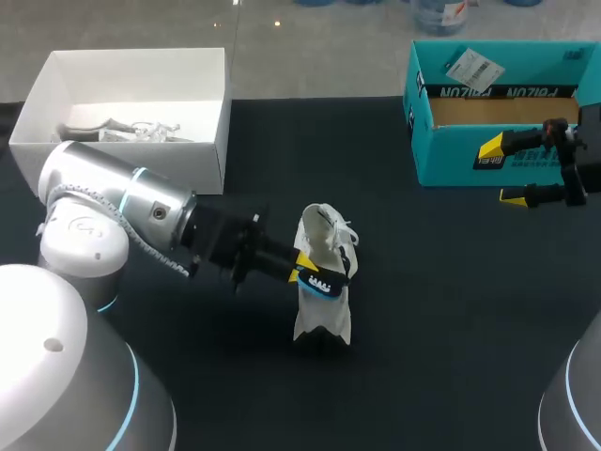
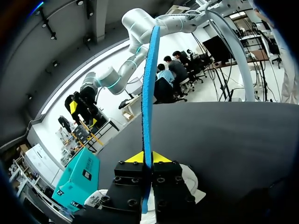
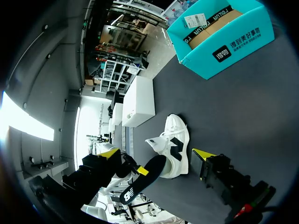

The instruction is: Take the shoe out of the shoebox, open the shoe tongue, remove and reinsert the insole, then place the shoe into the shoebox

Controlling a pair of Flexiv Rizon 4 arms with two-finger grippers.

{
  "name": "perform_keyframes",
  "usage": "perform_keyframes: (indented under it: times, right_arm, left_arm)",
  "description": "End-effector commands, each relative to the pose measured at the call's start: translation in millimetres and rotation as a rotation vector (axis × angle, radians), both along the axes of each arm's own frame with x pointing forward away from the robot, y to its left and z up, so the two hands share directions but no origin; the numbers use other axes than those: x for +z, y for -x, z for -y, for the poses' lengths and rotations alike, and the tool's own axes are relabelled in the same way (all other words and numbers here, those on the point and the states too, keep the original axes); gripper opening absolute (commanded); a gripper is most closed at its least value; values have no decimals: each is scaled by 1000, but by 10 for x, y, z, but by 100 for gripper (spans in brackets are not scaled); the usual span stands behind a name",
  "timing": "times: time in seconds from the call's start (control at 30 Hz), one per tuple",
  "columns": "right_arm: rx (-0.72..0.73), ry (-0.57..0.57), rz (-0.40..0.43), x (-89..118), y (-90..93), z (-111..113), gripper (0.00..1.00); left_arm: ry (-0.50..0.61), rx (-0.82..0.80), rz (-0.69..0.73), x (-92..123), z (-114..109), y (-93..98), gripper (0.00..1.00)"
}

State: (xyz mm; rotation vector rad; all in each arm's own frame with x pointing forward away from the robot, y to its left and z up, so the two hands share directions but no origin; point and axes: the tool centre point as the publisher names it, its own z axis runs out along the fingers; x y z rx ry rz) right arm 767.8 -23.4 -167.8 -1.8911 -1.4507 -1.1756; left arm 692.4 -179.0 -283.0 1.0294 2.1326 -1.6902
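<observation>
1. Checking the print first: the teal shoebox (image 1: 470,160) has white lettering on a dark band under its rim and a dark square mark on its front. A white sticker label (image 1: 474,68) lies by its back wall. The insole (image 3: 140,179) has white print on its black top face.
2. My left gripper (image 2: 145,157) has its fingers pressed tight on one end of the insole. In the left wrist view the insole stands up edge-on, blue, from between the yellow tips.
3. The white shoe (image 1: 324,305) stands mid-counter, just under and beside my left gripper. From above the insole crosses its middle, but I cannot tell whether the two touch.
4. My right gripper (image 1: 496,174) hangs in front of the teal shoebox near the counter's right edge, well apart from the shoe. Its fingers are spread wide with nothing between them.
5. Both boxes sit at the far edge, the white box (image 1: 211,141) at the far left and the teal shoebox at the far right. A broad bare stretch of dark counter (image 1: 451,310) lies between the shoe and the teal shoebox, with more on the near side.
6. The count is one shoe, one insole, two boxes and two grippers. The white box holds pale clutter I cannot make out.
</observation>
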Motion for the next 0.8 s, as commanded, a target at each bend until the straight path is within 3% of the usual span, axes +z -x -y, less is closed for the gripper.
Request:
perform_keyframes:
  times: [0.03, 0.47, 0.8]
  right_arm:
    - [-2, 5, -3, 0, 3, -11, 100]
    - [-2, 5, -3, 0, 3, -11, 100]
    - [-2, 5, -3, 0, 3, -11, 100]
  left_arm:
    - [-25, 10, -14, -73, -30, -36, 0]
    - [51, 13, 40, 305, -160, 59, 0]
    - [-5, 19, 9, 65, -151, 16, 0]
